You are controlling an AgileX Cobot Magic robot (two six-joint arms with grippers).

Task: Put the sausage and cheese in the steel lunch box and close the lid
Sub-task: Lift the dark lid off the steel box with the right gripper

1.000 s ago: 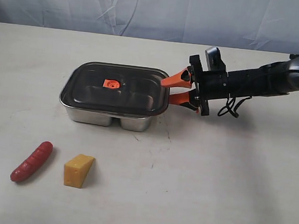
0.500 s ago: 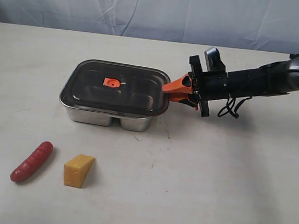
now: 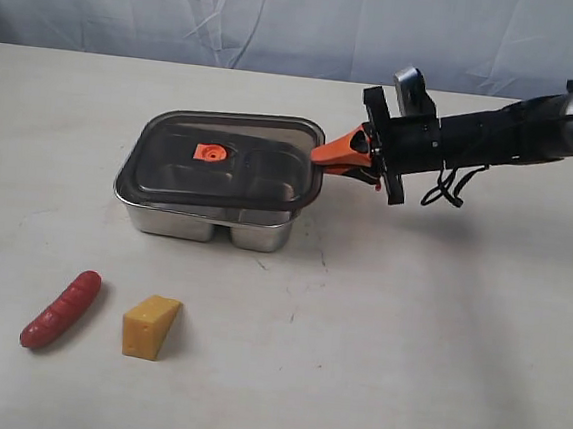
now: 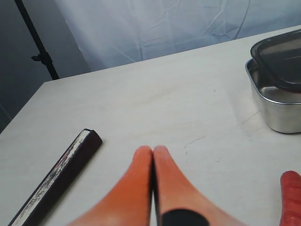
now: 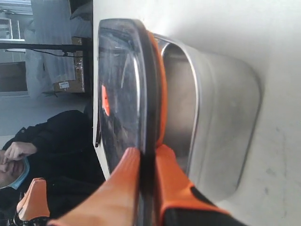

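Observation:
The steel lunch box (image 3: 205, 226) stands left of centre on the table, with the dark lid (image 3: 221, 164) on top of it. My right gripper (image 3: 318, 158) is shut on the lid's right edge, and that end sits a little above the rim. The right wrist view shows the lid (image 5: 122, 84) pinched between the orange fingers (image 5: 127, 174), with the box wall (image 5: 221, 117) beside it. The red sausage (image 3: 60, 308) and the yellow cheese (image 3: 150, 326) lie near the front left. In the left wrist view my left gripper (image 4: 152, 150) is shut and empty, well away from the sausage.
A dark flat bar (image 4: 56, 176) lies on the table beside the left gripper. A white cloth backdrop (image 3: 303, 20) hangs behind the far table edge. The right arm (image 3: 494, 137) stretches in from the right, with a loose cable below it.
The right gripper's jaws have closed on the lid's right edge. That end of the lid has risen slightly off the box. Sausage and cheese have not moved.

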